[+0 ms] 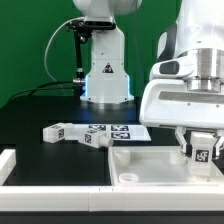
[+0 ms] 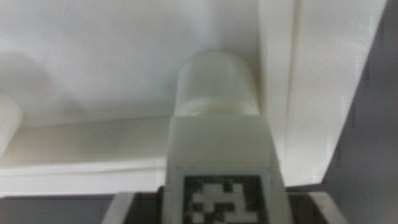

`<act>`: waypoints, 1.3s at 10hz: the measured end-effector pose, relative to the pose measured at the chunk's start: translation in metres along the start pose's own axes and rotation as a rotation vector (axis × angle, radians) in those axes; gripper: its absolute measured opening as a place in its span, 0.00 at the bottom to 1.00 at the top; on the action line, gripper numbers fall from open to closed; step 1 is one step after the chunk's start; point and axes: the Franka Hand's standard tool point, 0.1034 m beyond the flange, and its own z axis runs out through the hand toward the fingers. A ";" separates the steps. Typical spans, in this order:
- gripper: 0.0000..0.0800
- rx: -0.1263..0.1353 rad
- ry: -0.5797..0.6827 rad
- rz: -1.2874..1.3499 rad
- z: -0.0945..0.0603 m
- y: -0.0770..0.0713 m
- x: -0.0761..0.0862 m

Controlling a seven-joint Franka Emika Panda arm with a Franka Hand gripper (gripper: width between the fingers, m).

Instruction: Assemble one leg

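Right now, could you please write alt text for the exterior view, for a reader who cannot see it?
The gripper holds a tagged white leg over the large white panel at the exterior view's right. Other legs lie on the black table beside the marker board, with the arm's base behind them.

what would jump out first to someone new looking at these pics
The big white gripper at the exterior view's right grabs the eye, shut on a tagged leg right by the rimmed white panel at the front. Further back, loose legs lie on the black table next to the marker board.
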 end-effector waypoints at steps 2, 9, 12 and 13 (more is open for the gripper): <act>0.35 0.000 0.012 -0.004 0.000 -0.001 0.001; 0.80 0.050 -0.282 0.069 -0.036 0.012 0.030; 0.81 0.025 -0.478 0.105 -0.024 0.009 0.028; 0.81 0.011 -0.549 0.111 -0.021 0.008 0.022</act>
